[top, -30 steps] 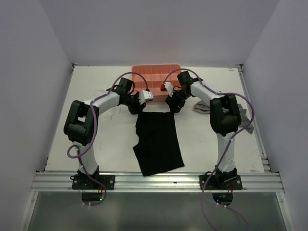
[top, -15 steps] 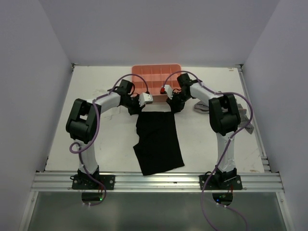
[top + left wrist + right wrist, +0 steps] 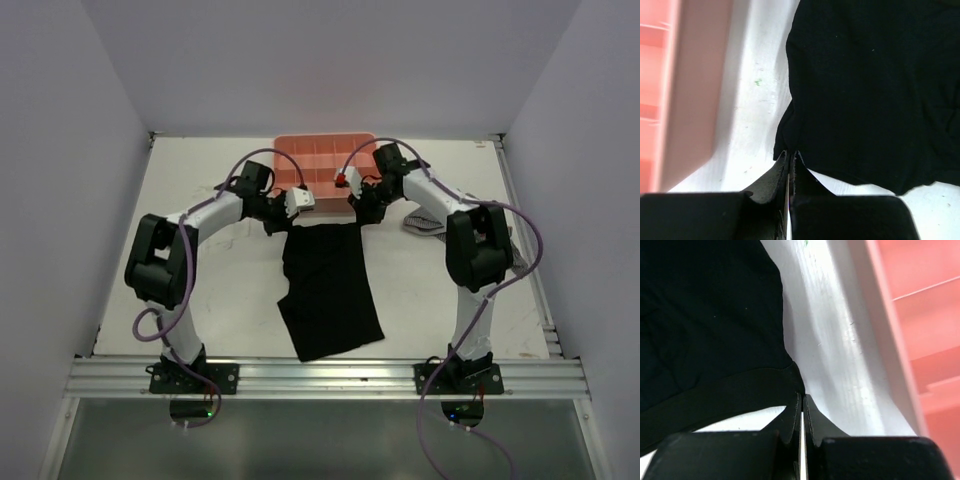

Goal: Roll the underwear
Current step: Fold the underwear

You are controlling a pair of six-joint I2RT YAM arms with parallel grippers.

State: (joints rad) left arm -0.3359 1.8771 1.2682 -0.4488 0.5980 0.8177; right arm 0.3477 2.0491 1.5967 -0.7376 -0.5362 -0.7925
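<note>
The black underwear [image 3: 328, 290] lies flat in the middle of the table, long side running from the pink tray [image 3: 325, 148] toward the arms. My left gripper [image 3: 289, 226] is shut on its far left corner, and in the left wrist view the jaws [image 3: 791, 153] pinch the fabric's corner [image 3: 870, 85]. My right gripper [image 3: 357, 222] is shut on the far right corner; the right wrist view shows the closed tips [image 3: 802, 396] nipping the cloth's edge [image 3: 705, 315]. Both grippers sit just in front of the tray.
The pink tray's wall [image 3: 685, 100] stands close to the left fingers and its rim [image 3: 920, 315] close to the right ones. A grey checked cloth [image 3: 424, 223] lies behind the right arm. White walls enclose the table on three sides.
Both grippers have gone from part open to shut on the underwear's far corners. The two wrists shifted slightly toward the tray, and the far edge now runs straight between them.
</note>
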